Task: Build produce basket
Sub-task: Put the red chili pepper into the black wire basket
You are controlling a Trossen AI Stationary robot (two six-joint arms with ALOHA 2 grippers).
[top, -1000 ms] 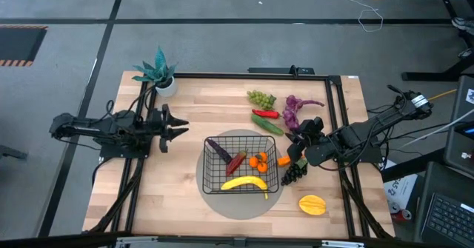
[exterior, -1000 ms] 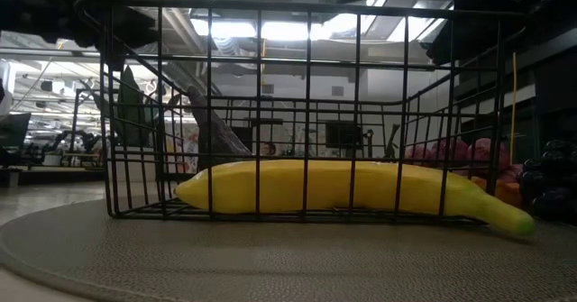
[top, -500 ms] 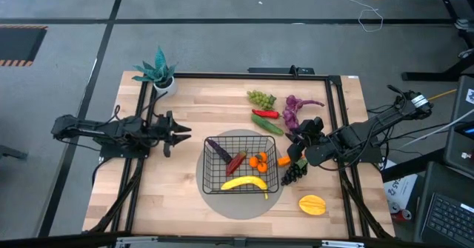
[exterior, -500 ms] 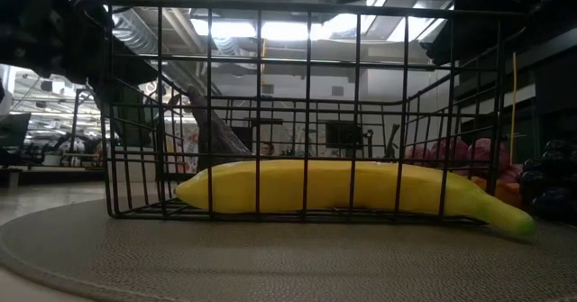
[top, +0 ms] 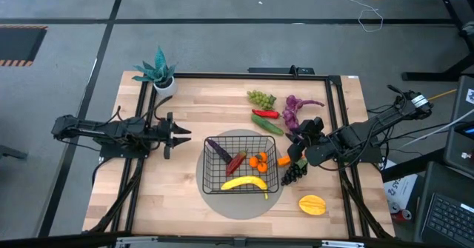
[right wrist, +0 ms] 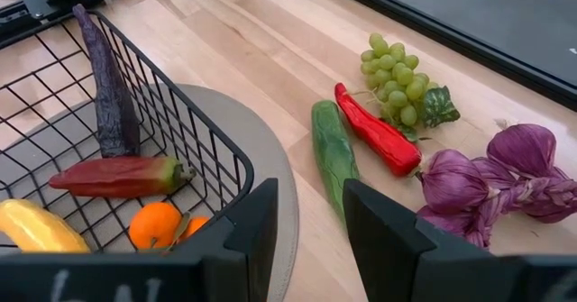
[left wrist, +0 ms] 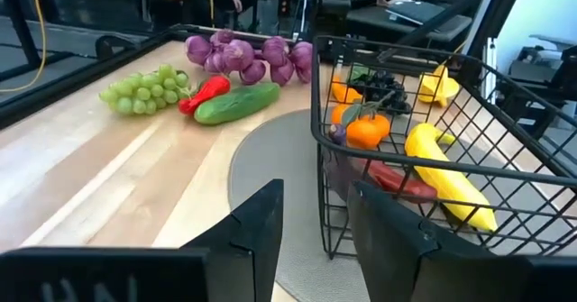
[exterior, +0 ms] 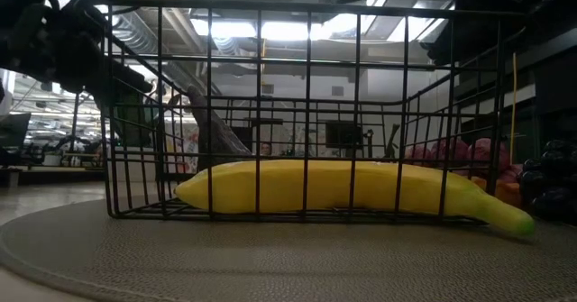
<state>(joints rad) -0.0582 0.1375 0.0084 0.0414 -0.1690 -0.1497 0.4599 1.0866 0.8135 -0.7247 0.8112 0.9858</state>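
Note:
The black wire basket [top: 241, 166] stands on a round grey mat in the middle of the table. It holds a yellow banana [top: 244, 183], a purple eggplant [top: 218, 149], a red pepper [top: 236, 161] and oranges [top: 258, 160]. Green grapes [top: 261, 98], a red chili [top: 265, 113], a cucumber [top: 266, 124] and purple onions [top: 296, 109] lie on the wood beyond it. A carrot [top: 284, 160], dark grapes [top: 294, 172] and a starfruit [top: 312, 203] lie to its right. My left gripper [top: 185, 135] is open and empty, left of the basket. My right gripper [top: 294, 149] is open and empty, just right of it.
A teal potted plant [top: 158, 74] stands at the far left corner. A black frame [top: 244, 76] runs round the table's edges. Bare wood lies left of the basket and along the near edge. The banana's tip [exterior: 514, 221] pokes out through the basket's side.
My left gripper has moved down, staying open. The produce and the basket have kept still.

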